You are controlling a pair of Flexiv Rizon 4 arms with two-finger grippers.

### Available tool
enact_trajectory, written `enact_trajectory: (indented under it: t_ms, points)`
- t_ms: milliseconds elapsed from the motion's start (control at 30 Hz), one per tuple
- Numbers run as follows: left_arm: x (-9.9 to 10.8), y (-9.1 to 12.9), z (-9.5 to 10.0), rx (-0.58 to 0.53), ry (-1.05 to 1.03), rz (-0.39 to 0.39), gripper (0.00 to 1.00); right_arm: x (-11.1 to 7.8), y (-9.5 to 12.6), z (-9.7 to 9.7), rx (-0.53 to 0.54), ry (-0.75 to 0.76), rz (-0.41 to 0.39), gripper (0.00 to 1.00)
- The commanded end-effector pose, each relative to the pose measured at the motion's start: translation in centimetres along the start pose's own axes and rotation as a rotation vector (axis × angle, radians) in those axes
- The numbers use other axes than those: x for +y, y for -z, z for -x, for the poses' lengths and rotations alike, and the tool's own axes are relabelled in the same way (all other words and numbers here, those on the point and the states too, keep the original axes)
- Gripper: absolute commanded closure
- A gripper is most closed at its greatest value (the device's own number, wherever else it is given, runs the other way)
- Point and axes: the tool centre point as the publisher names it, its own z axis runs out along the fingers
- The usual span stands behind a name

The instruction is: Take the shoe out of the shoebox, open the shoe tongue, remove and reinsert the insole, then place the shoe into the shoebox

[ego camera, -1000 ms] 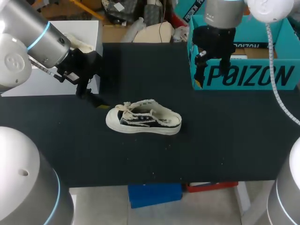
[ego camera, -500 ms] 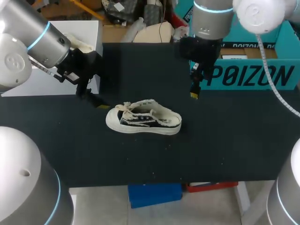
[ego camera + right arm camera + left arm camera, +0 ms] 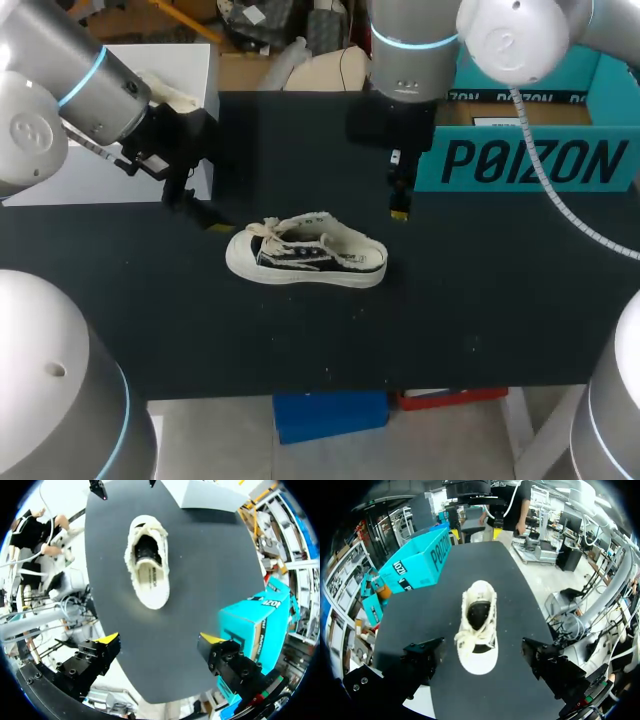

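A low white canvas shoe (image 3: 305, 255) with a black side panel and loose laces lies on the black table (image 3: 480, 290), toe pointing left. The teal shoebox (image 3: 530, 160) stands at the back right. My left gripper (image 3: 200, 215) hangs open just left of the toe; in the left wrist view the shoe (image 3: 477, 630) lies ahead between its spread fingers (image 3: 422, 660), untouched. My right gripper (image 3: 398, 200) is open above the table, just behind and right of the heel. Its wrist view has the shoe (image 3: 147, 562) ahead of the gripper (image 3: 160, 639) and the shoebox (image 3: 250, 625) beside it.
A white box (image 3: 190, 60) stands at the table's back left corner, behind my left arm. Black tabletop stretches in front of the shoe and to its right, up to the front edge (image 3: 330, 385).
My right arm has swung left from above the shoebox and now hangs high above the table, behind and right of the shoe's heel. The left arm and the shoe have not moved.
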Motion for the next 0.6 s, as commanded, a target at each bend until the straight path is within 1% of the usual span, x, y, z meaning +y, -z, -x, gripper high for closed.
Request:
enact_trajectory:
  t_ms: [33,533,567,600]
  points:
    - [0.07,-0.15,0.0,-0.002,-0.002,0.0,0.0,-0.09,-0.01,-0.07,-0.001,0.0,0.002,0.0]
    - [0.07,-0.15,0.0,-0.002,-0.002,0.0,0.0,-0.09,-0.01,-0.07,-0.001,0.0,0.002,0.0]
    - [0.07,-0.15,0.0,-0.002,-0.002,0.0,0.0,0.26,-0.3,-0.22,-0.019,0.022,0.02,0.0]
    - [0.07,-0.15,0.0,-0.002,-0.002,0.0,0.0,0.7,-0.52,-0.48,-0.046,0.038,0.056,0.0]
